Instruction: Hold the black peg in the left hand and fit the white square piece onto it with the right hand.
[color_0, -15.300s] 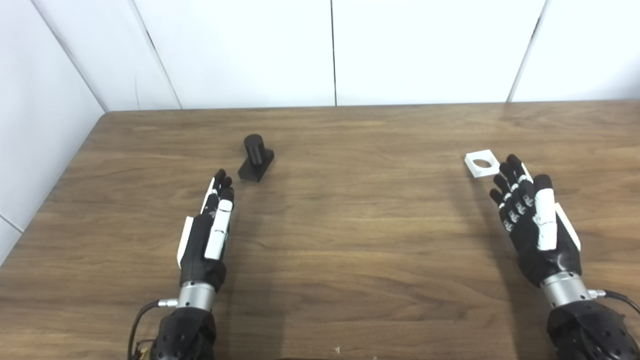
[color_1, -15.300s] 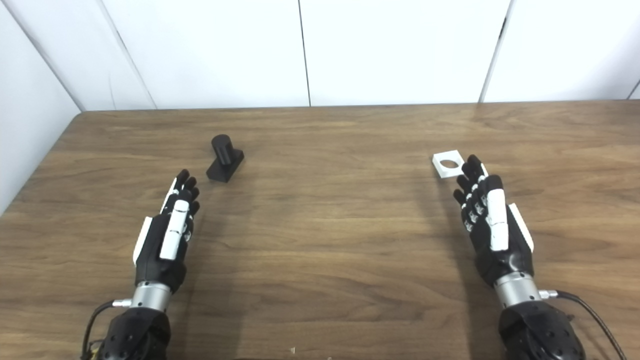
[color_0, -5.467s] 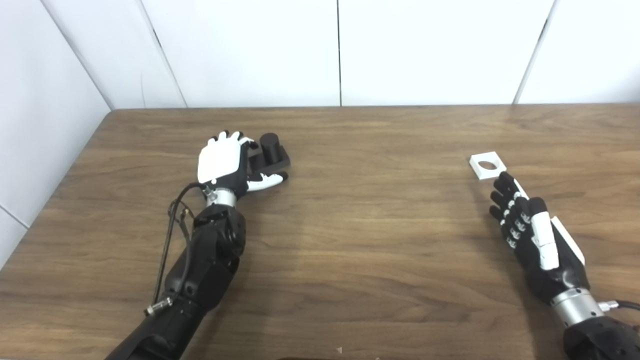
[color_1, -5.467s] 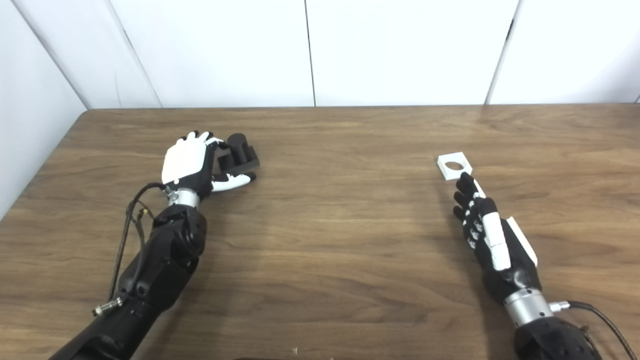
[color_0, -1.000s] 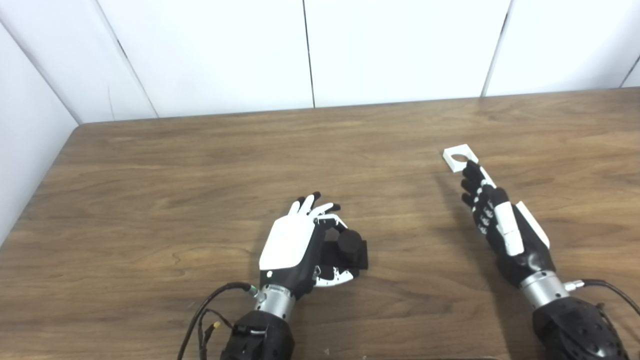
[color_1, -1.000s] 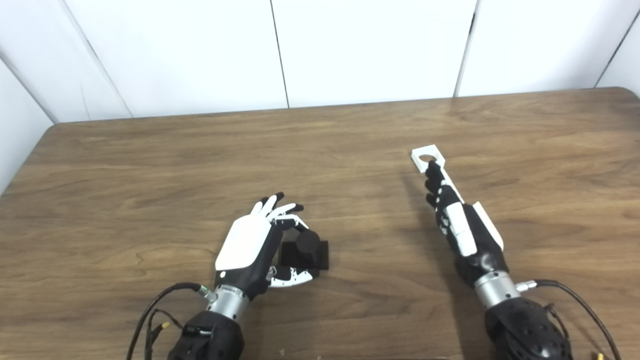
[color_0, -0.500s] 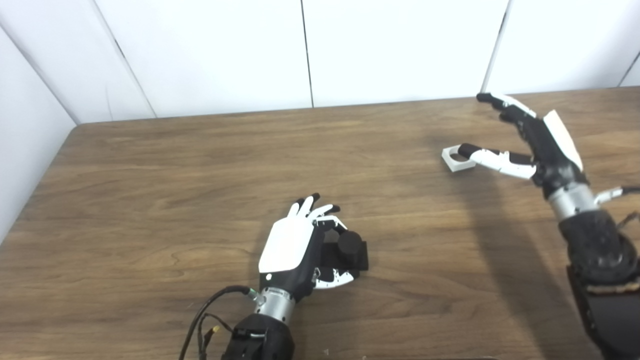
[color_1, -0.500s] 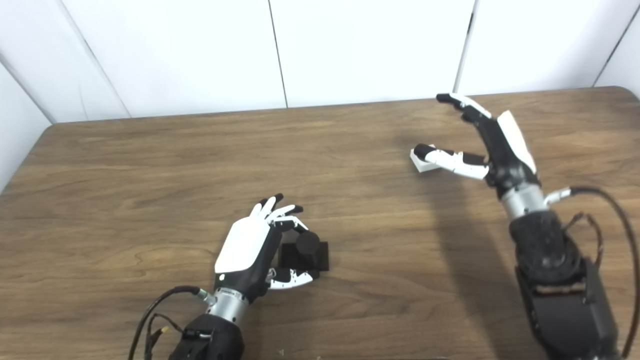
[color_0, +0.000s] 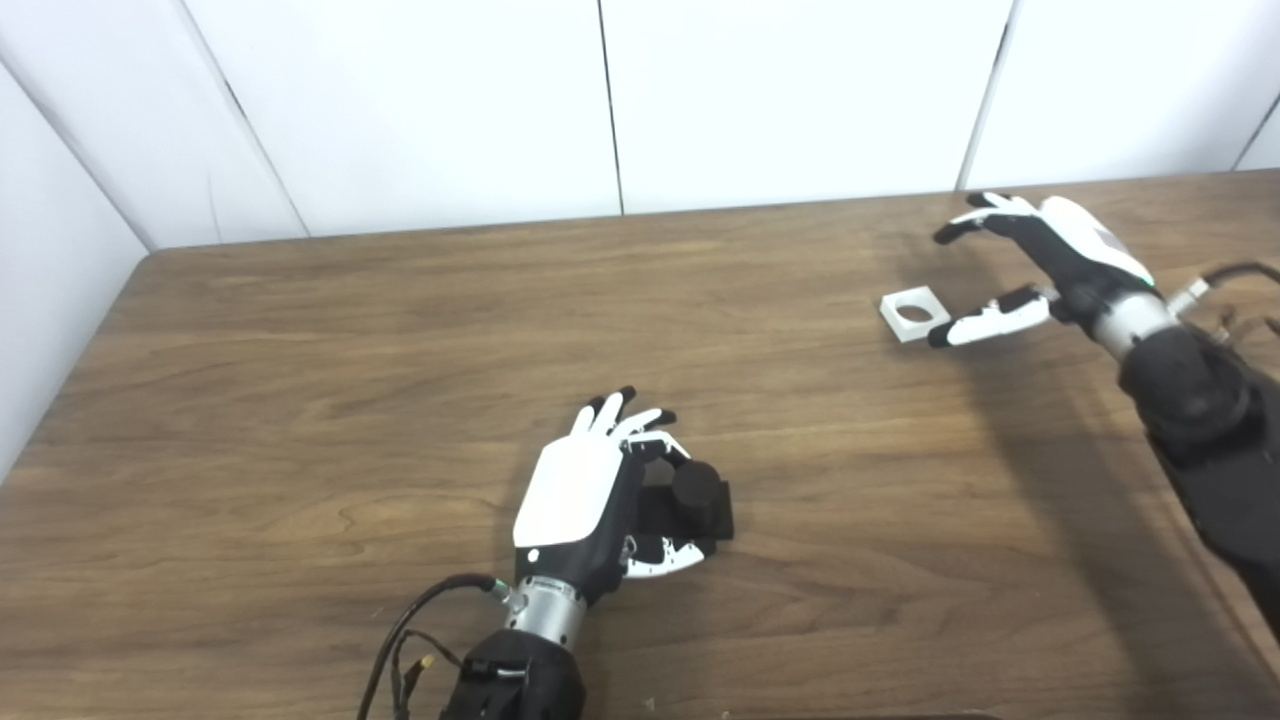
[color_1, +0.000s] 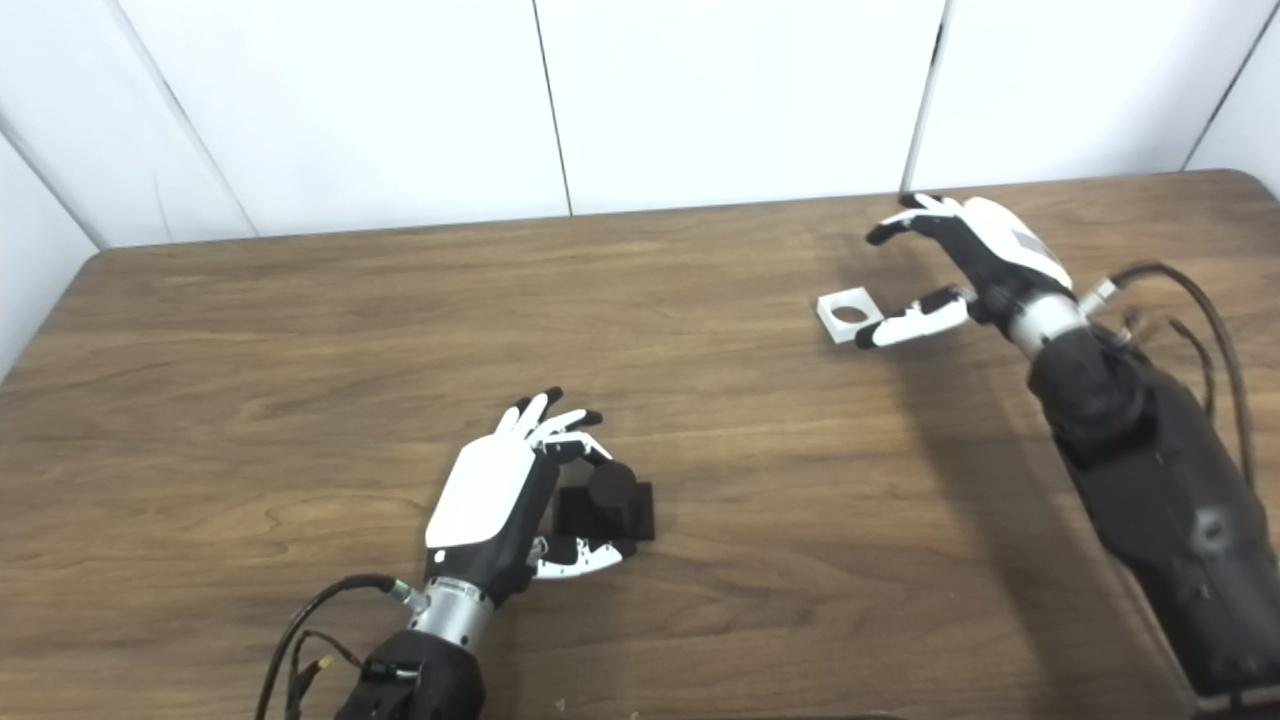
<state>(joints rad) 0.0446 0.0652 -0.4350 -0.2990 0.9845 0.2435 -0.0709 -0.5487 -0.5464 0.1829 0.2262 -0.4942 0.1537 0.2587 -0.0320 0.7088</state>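
Table (color_0: 300, 330) is brown wood-grain laminate with matte white wall panels (color_0: 420, 100) behind it. In the left eye view we see the left hand (color_0: 590, 500) near the front edge, its glossy white back plate up and its black fingers curled around the black peg (color_0: 697, 497). The peg is a short round cylinder on a flat oblong base, matte black, and the base sits on the table. The thumb is under the near side of the base and the fingers sit at the far side, so we read the hand as gripping the peg. A black cable loops off the wrist.

In the right eye view the white square piece (color_1: 850, 314) lies flat at far right. It is a thin white block with a round through-hole. The right hand (color_1: 965, 262) is just beside it and spread wide. The thumb tip almost meets the piece's near right corner, though we cannot tell if it touches. The fingers arch above the far side. The hand holds nothing. Peg and piece are well apart.
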